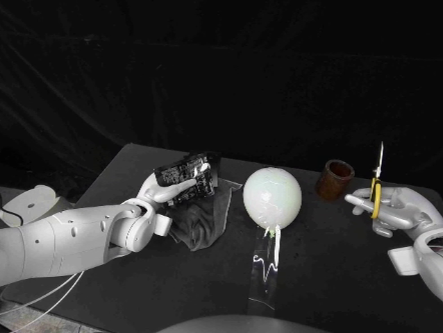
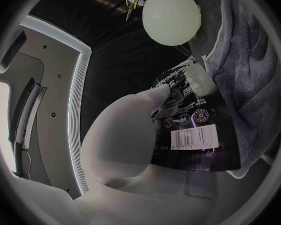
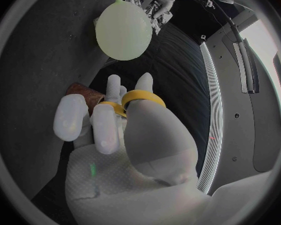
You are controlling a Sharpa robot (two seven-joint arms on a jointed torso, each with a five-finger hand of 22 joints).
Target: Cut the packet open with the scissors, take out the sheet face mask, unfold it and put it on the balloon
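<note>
Both hands held something when we looked. The left hand [image 1: 164, 192] gripped the packet [image 1: 189, 177], a dark pouch with pale print, and held it up off the table [image 1: 362, 267], tilted, over a crumpled grey cloth [image 1: 203, 223]. In the left wrist view we saw a finger of that hand [image 2: 125, 135] pressed onto the printed face of the packet [image 2: 189, 130], a barcode label near its lower edge, with the cloth [image 2: 250, 70] just beside it. We could not tell whether the packet had been cut.

The right hand [image 1: 394, 209] was closed on the scissors [image 1: 377, 182], its fingers through the yellow handles and the blades pointing straight up as one thin line. In the right wrist view we saw the yellow loops [image 3: 142, 96] wrapped round the fingers of that hand [image 3: 131, 135].

Between the two hands stood the balloon [image 1: 273, 196], pale and egg-shaped, near the middle of the table and touching neither hand. A clear strip [image 1: 268, 267] ran from under it toward the near edge. A brown cup [image 1: 335, 179] stood upright between the balloon and the scissors, apart from both.
</note>
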